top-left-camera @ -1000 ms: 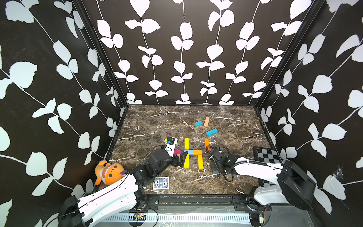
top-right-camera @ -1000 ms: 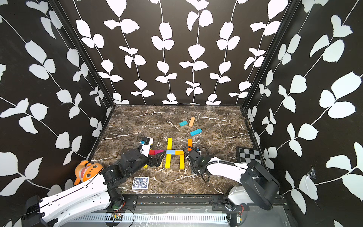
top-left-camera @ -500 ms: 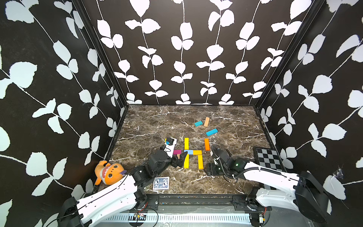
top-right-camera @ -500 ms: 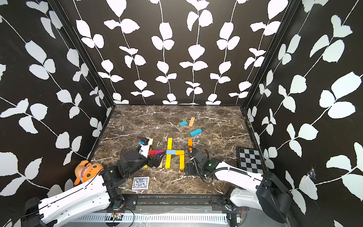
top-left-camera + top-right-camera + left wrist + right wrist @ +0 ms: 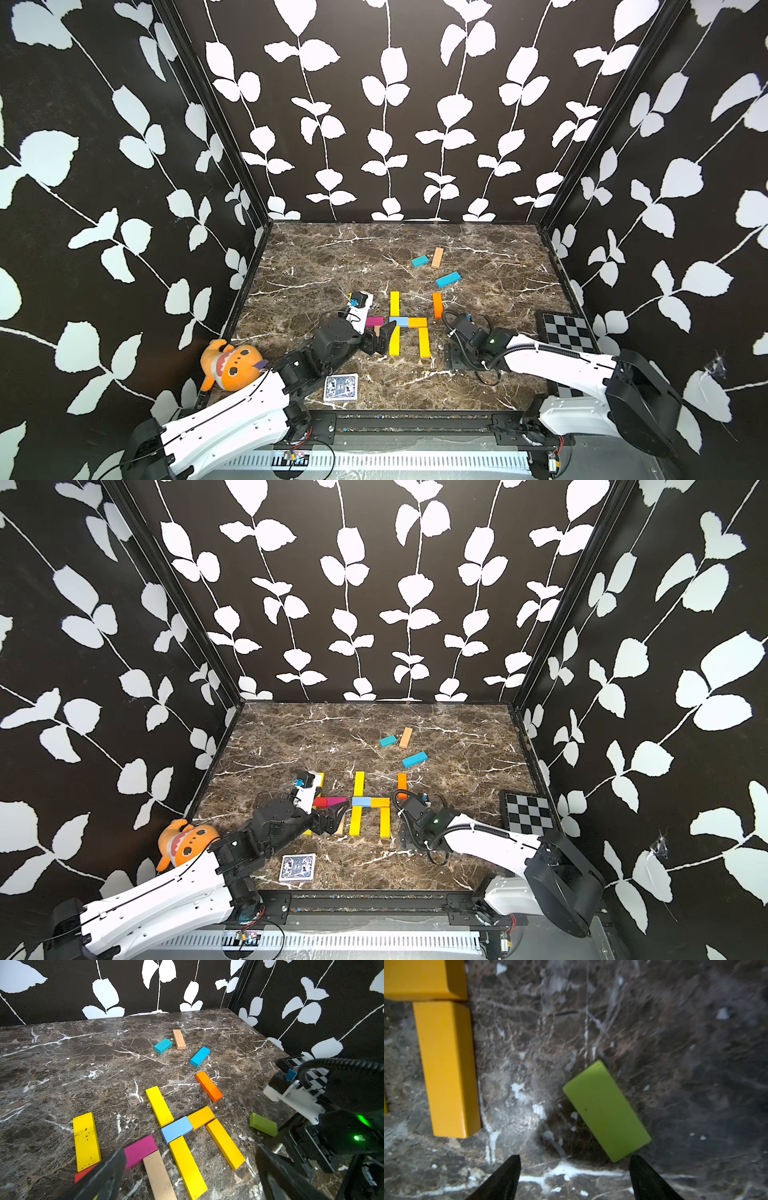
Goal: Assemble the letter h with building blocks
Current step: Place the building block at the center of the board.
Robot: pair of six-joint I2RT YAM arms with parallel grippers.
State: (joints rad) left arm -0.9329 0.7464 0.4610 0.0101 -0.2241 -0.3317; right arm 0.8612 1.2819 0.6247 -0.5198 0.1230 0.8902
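The letter h lies on the marble floor in both top views: a yellow upper stem bar [image 5: 394, 302], a yellow lower stem bar [image 5: 394, 341], a light blue bar [image 5: 401, 321] and an orange-yellow bar [image 5: 417, 321] as crossbar, and a yellow leg [image 5: 424, 343]. An orange bar [image 5: 436, 304] lies apart, just right of the upper stem. My left gripper [image 5: 382, 337] hovers open at the lower stem's left side. Right of the leg, my right gripper [image 5: 574, 1165] points down, open and empty. A green block [image 5: 606, 1110] lies flat just ahead of its fingertips [image 5: 638, 1167], one corner close to one of them.
Beside the left gripper lie pink [image 5: 140, 1151], tan [image 5: 159, 1176], yellow [image 5: 86, 1140] and red [image 5: 83, 1174] blocks. Two teal blocks [image 5: 419, 261] [image 5: 448, 279] and a tan one [image 5: 437, 257] sit farther back. Playing card [image 5: 340, 387], plush toy [image 5: 230, 365] and checkerboard [image 5: 567, 334] line the front and sides.
My right gripper has drawn back from beside the orange bar toward the front edge, and its jaws have spread wider. The left arm has not moved.
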